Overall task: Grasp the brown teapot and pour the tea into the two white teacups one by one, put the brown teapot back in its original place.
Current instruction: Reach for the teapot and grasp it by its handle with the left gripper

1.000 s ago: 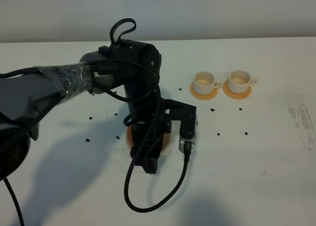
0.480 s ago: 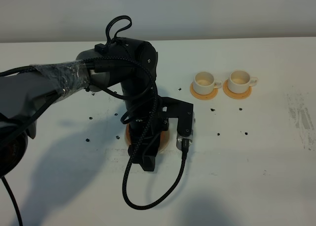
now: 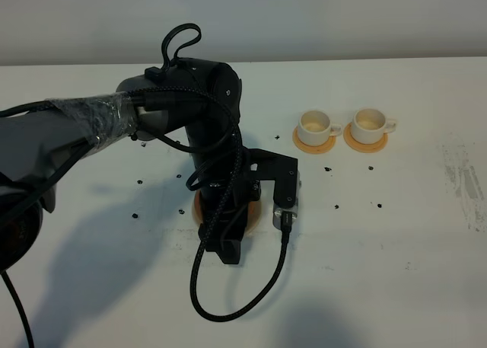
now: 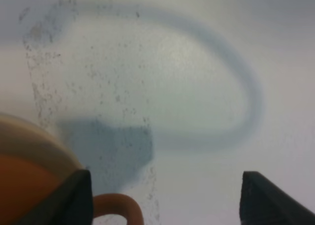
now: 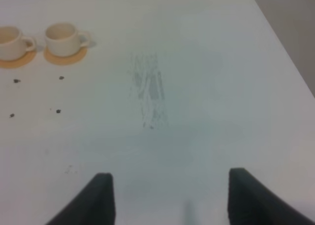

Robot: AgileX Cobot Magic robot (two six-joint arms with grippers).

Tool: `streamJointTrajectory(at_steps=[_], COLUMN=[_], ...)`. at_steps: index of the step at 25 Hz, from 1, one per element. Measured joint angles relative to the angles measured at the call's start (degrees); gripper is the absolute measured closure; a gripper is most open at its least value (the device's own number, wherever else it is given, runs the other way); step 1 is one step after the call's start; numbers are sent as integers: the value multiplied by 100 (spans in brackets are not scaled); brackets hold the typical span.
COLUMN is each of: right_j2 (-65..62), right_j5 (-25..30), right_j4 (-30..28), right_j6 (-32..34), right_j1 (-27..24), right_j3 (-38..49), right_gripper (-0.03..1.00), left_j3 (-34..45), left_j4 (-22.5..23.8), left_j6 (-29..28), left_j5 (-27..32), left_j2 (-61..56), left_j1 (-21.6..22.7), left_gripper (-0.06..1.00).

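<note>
The left end effector (image 4: 170,201) has its black fingers spread wide, gripping nothing. Beside one finger sits the squat reddish-brown clay teapot (image 4: 22,195) (smooth, loop-handled) on its flat tan coaster disc (image 4: 34,139), hidden under the arm at the centre of the high view. The right end effector (image 5: 172,200) is likewise spread over the matte white tabletop (image 5: 197,87). Two small glossy white teacups (image 3: 316,124) (image 3: 370,121) stand at upper right.

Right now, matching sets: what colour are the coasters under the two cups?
The coasters are orange, best in exterior high view.

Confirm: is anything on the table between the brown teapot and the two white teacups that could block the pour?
Nothing visible does. The brown teapot sits under the left arm. Between it and the two white teacups, the table holds only small dark specks.
</note>
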Motion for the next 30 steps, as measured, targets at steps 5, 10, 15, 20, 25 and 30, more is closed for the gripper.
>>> streamJointTrajectory(at_steps=[5,10,15,20,25,30], right_j2=[0,0,0,0,0,0], right_j5=[0,0,0,0,0,0], right_j4=[0,0,0,0,0,0], right_j6=[0,0,0,0,0,0], right_j1=[0,0,0,0,0,0], right_j3=[0,0,0,0,0,0], right_gripper=[44,44,44,44,44,44], left_j3=[0,0,0,0,0,0], left_j4=[-127,-191,-320,-564,-853,-714], left_j6=[0,-18,-132,-334,-456,-877], left_j5=[0,0,0,0,0,-6], left_j2=[30,37,37,37,21,-310], left_j1=[-6,-17,-27,-27,-45,-220], left_gripper=[34,34,34,34,34,34])
